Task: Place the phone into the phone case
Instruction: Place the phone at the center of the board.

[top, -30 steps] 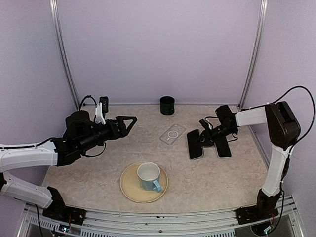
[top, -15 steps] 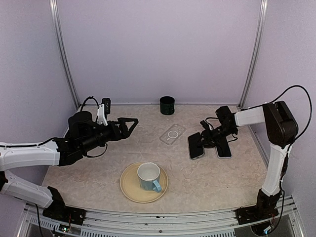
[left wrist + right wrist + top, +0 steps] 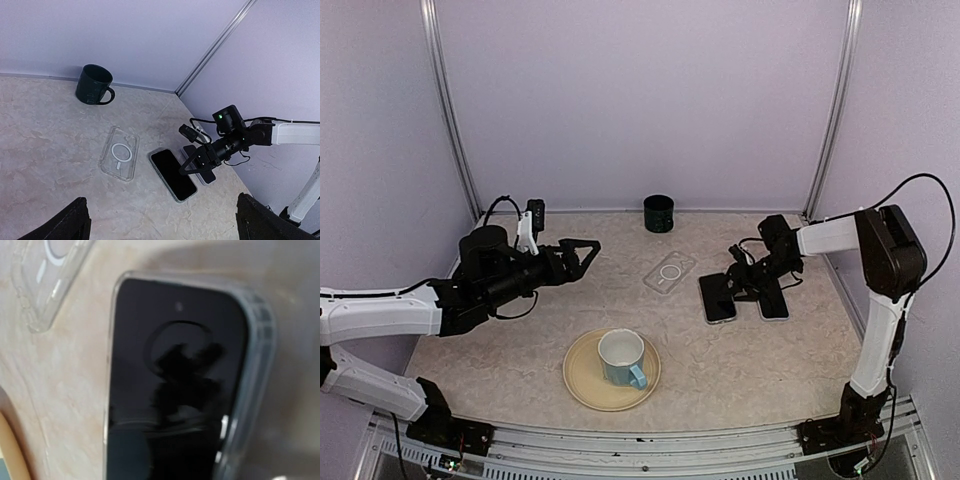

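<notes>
Black phone [image 3: 717, 298] lies flat on the bench [image 3: 520, 350] beside the clear case [image 3: 670, 272] — right fingers [image 3: 188, 162] parted over its far end, gripping nothing; left fingers [image 3: 70, 222] spread wide.

The left arm [image 3: 380, 315] is stretched high over the left side of the tabletop [image 3: 720, 370], the left gripper [image 3: 588, 256] held clear of the surface with its 2 fingers spread wide. The right arm [image 3: 830, 237] is bent inward from the right edge, with the right gripper [image 3: 732, 287] close above the surface, jaws parted.
</notes>
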